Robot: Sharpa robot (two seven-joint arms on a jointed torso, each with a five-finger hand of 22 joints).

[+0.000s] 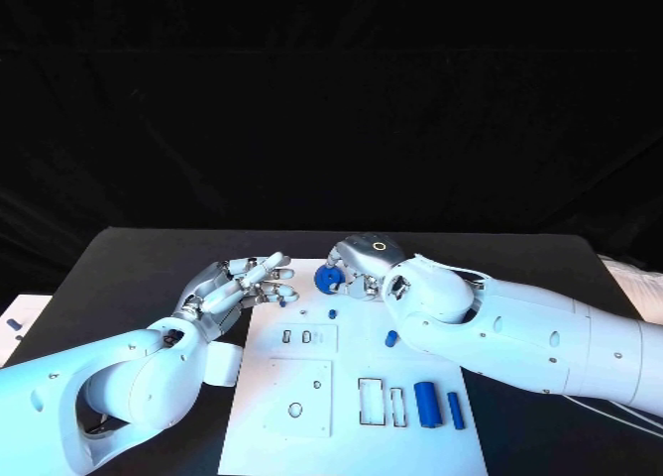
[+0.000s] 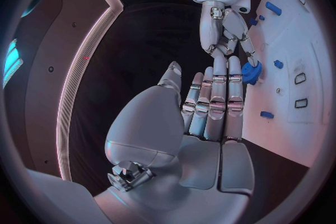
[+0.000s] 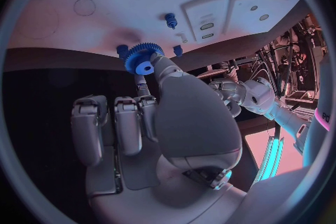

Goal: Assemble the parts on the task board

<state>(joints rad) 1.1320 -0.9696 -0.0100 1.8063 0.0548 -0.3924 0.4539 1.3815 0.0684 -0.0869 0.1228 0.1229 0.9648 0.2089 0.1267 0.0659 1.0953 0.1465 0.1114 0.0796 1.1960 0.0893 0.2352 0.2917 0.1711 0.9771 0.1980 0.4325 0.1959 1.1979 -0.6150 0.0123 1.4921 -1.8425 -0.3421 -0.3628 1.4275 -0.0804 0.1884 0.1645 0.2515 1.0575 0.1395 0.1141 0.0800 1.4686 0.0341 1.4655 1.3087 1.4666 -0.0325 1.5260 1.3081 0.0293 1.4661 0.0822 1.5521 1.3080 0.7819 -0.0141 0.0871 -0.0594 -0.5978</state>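
The white task board point(image 1: 346, 441) lies in the middle of the table. My right hand point(image 1: 363, 262) hovers over its far edge and pinches a blue gear point(image 1: 328, 278) between thumb and fingers; the gear point(image 3: 143, 60) also shows in the right wrist view and, as gear point(image 2: 251, 71), in the left wrist view. My left hand point(image 1: 253, 283) is at the board's far left corner, fingers stretched out and holding nothing. Its fingertips point(image 2: 234, 67) point toward the gear but do not touch it. Two long blue parts point(image 1: 427, 404) point(image 1: 456, 409) lie on the board's right side.
Small blue parts point(image 1: 391, 338) point(image 1: 331, 314) sit mid-board, and a blue peg point(image 3: 170, 19) stands near two slots. Rectangular recesses point(image 1: 372, 400) lie beside a raised plate point(image 1: 300, 397). A white object point(image 1: 3, 332) rests at the table's left edge.
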